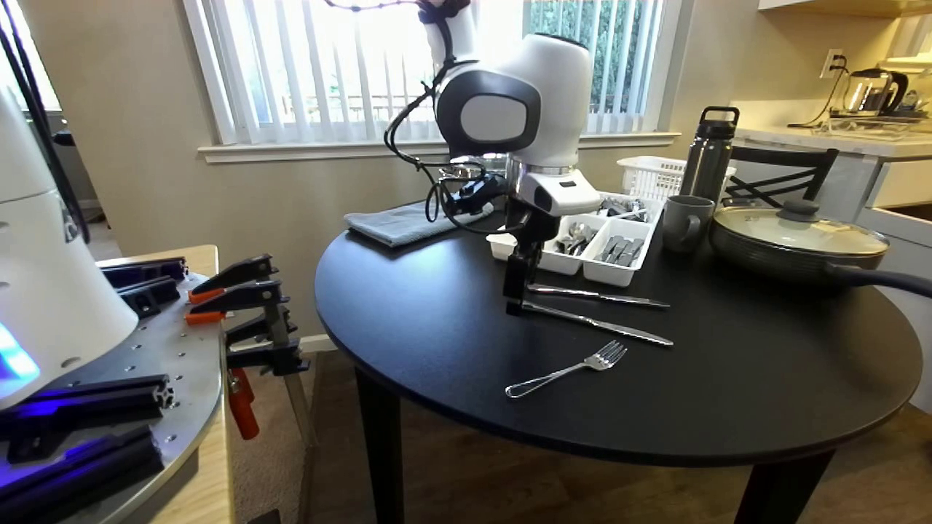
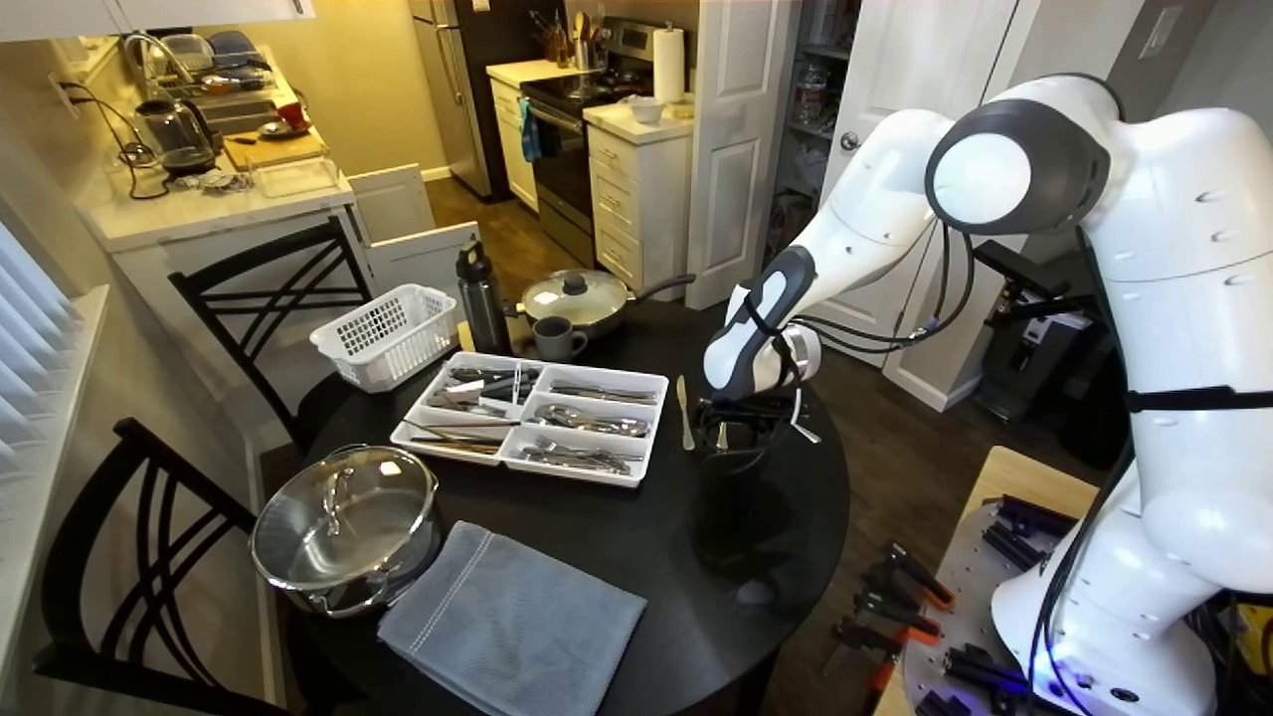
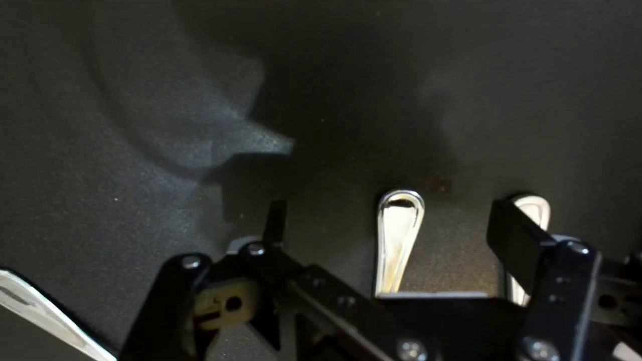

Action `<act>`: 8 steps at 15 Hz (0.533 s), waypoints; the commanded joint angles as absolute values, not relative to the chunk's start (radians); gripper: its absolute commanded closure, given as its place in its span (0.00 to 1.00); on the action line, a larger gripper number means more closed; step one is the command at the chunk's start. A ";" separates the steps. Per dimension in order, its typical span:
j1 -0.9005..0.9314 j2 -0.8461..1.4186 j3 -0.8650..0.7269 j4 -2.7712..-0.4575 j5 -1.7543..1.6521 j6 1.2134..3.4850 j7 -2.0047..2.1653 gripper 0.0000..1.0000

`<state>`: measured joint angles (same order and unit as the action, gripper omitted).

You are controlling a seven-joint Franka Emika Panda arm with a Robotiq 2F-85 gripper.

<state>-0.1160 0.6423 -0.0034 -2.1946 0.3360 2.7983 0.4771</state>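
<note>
My gripper (image 3: 396,228) points down over the black table (image 1: 437,327), its jaws wide apart with nothing gripped. Between its fingers in the wrist view lies the handle end of a silver knife (image 3: 398,235). A second knife handle (image 3: 535,208) is partly covered by the right-hand finger. At the lower left shows part of a fork handle (image 3: 50,316). In an exterior view the fingers (image 1: 514,295) are low, beside the handle ends of the nearer knife (image 1: 601,325) and the farther knife (image 1: 597,295); the fork (image 1: 568,370) lies in front. Whether the fingertips touch the table I cannot tell.
A white cutlery tray (image 2: 651,398) stands behind the knives. Around it are a grey mug (image 1: 686,218), a dark bottle (image 1: 710,164), a lidded pan (image 1: 794,236), a white basket (image 2: 388,343), a steel pot (image 2: 343,527) and a folded grey-blue cloth (image 2: 517,617).
</note>
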 commanded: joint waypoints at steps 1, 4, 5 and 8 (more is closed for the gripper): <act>-0.087 0.650 -0.033 -2.189 0.363 2.770 0.475 0.00; -0.070 0.663 -0.044 -2.181 0.353 2.763 0.473 0.31; -0.066 0.666 -0.047 -2.179 0.352 2.762 0.475 0.31; -0.053 0.672 -0.058 -2.180 0.352 2.764 0.479 0.52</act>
<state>-0.0740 0.6679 -0.0369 -2.1854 0.3361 2.7849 0.4774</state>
